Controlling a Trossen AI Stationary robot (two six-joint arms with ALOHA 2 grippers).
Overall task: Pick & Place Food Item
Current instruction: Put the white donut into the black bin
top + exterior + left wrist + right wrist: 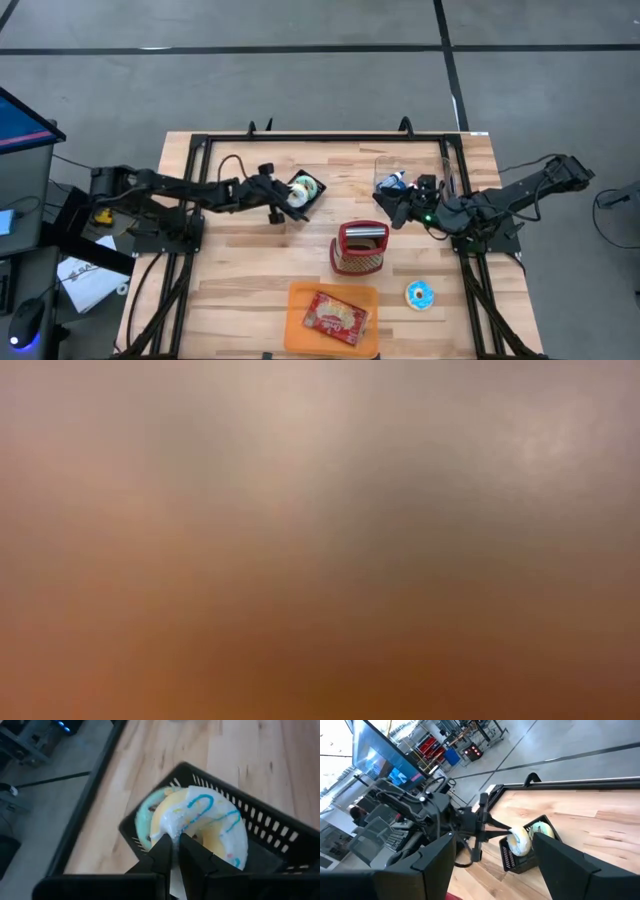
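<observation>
left gripper [175, 851] | we pinch the iced donut [210, 827] over the black basket [270, 827] to place it | right gripper [492, 870] waits, fingers wide, empty

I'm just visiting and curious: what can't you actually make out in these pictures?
- Low view: all blur, nothing readable.
- High view: the wrapper print on the orange tray is too small.
- Left wrist view: the left hand hides the white doughnut's near edge; it covers the green doughnut in the black basket.
</observation>
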